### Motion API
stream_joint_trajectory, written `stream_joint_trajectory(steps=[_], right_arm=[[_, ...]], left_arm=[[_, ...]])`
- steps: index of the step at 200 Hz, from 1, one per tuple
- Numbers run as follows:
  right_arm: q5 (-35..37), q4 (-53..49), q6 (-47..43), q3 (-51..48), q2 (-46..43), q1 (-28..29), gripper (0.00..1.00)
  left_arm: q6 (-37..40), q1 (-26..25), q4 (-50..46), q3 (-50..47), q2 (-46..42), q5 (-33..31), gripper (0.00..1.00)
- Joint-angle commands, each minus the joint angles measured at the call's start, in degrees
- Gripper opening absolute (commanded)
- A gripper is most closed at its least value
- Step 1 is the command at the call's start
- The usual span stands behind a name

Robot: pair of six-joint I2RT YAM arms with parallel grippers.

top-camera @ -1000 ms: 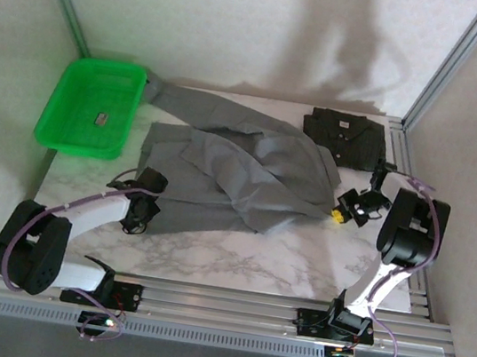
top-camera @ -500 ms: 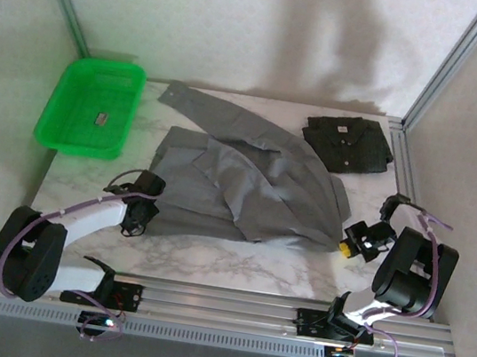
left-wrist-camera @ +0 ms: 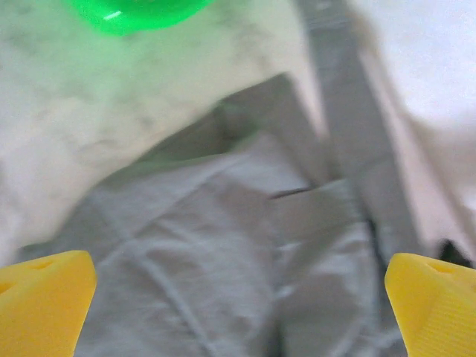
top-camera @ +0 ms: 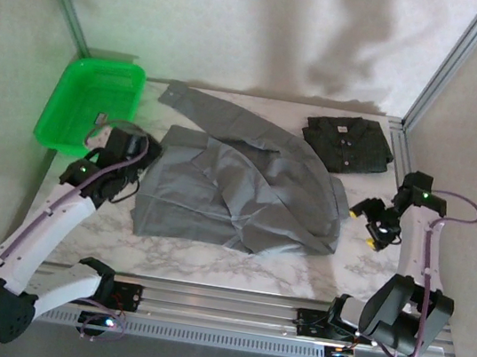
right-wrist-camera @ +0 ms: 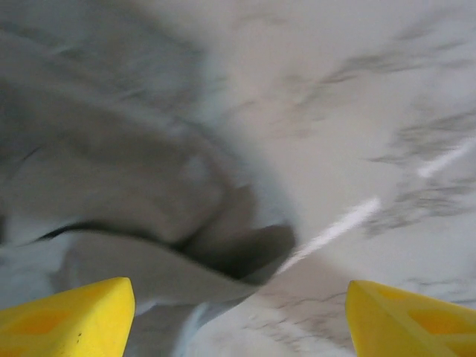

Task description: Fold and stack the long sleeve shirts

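Observation:
The grey long sleeve shirt (top-camera: 236,192) lies spread on the marble table (top-camera: 235,263), rumpled, with one sleeve running to the back left. The charcoal shirt (top-camera: 347,141) lies folded at the back right. My left gripper (top-camera: 132,172) hovers over the grey shirt's left edge. Its yellow fingers (left-wrist-camera: 44,297) stand wide apart and the grey cloth (left-wrist-camera: 223,260) below is not gripped. My right gripper (top-camera: 366,225) is open just right of the shirt's right edge, above bare marble. A fold of grey cloth (right-wrist-camera: 134,186) lies ahead of its fingers (right-wrist-camera: 67,316).
A green plastic tray (top-camera: 72,122) with a small object in it sits at the back left, close to my left arm. Metal frame posts stand at the back corners, and aluminium rails (top-camera: 219,306) run along the near edge.
Both grippers have opened and let go of the grey shirt, which now lies flatter. The left arm has lifted and moved back along the shirt's left edge; the right has drawn clear.

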Motion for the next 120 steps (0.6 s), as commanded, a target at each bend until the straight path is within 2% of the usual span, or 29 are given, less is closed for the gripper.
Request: stream_joint_trajectory(steps=[1, 16, 30, 45, 61, 73, 97, 120], right_arm=[[-12.54, 2.93, 1.09, 2.51, 3.59, 6.76, 0.71], [-10.04, 3.65, 0.98, 4.85, 8.33, 12.16, 0.63], [-11.19, 7.95, 3.68, 3.04, 11.59, 12.66, 0.55], [-9.72, 13.98, 5.41, 0.24, 15.24, 12.68, 0.46], [-9.80, 18.99, 5.27, 0.01, 20.32, 12.65, 0.40], [-6.40, 20.27, 5.61, 0.77, 23.45, 12.58, 0.36], [-1.83, 21.52, 5.81, 2.46, 28.36, 12.52, 0.34], [3.04, 20.80, 6.66, 3.49, 32.67, 11.54, 0.33]], left_arm=[[6.58, -3.44, 5.57, 5.09, 10.99, 7.42, 0.96], [8.37, -5.50, 13.03, 8.41, 20.53, 13.63, 0.79], [6.95, -6.52, 19.14, 8.45, 27.05, 16.18, 0.68], [4.89, -6.65, 20.23, 7.12, 31.56, 13.56, 0.68], [2.49, -5.29, 25.47, 0.88, 33.03, 12.86, 0.71], [2.08, -3.57, 28.50, -3.70, 33.65, 11.97, 0.71], [3.52, 0.92, 32.41, -10.59, 35.81, 11.46, 0.71], [5.23, 3.13, 32.98, -13.60, 37.12, 8.94, 0.73]])
